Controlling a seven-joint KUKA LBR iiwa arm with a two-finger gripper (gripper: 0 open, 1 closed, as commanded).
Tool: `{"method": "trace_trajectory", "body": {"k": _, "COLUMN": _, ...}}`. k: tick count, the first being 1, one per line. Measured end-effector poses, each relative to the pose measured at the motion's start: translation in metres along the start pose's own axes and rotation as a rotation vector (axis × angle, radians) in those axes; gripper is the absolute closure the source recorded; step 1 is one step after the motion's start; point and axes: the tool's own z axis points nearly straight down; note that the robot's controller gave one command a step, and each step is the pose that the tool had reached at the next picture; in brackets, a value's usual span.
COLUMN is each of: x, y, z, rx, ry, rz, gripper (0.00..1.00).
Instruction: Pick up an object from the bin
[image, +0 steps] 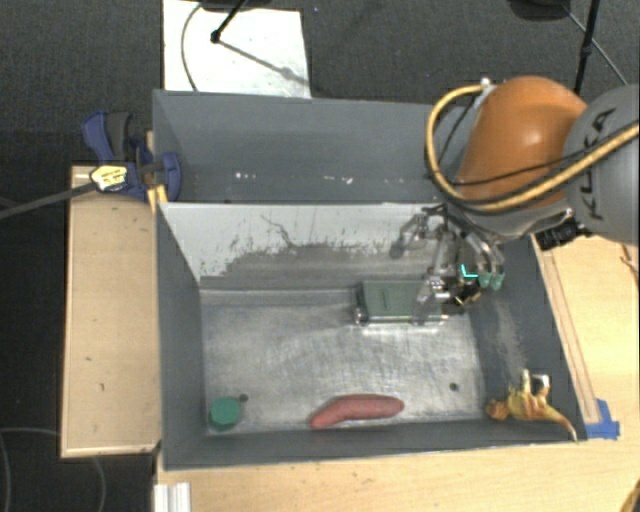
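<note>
My gripper (440, 278) hangs low over the back right part of the bin floor, under the orange wrist cover. Right beside it on the left lies a flat grey-green rectangular block (386, 301) with a pale metal edge. The gripper's lower end meets the block's right edge. Whether it has hold of the block I cannot tell.
A red sausage-shaped thing (357, 410) lies along the front wall, near the middle. A small green round cap (225, 413) sits in the front left corner. A yellow toy animal (526, 402) lies in the front right corner. The arm comes in from the right.
</note>
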Motion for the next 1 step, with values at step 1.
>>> {"method": "trace_trajectory", "body": {"k": 1, "x": -0.0015, "y": 0.0, "z": -0.0047, "rx": 0.0, "ry": -0.009, "rz": 0.0, "gripper": 0.0}}
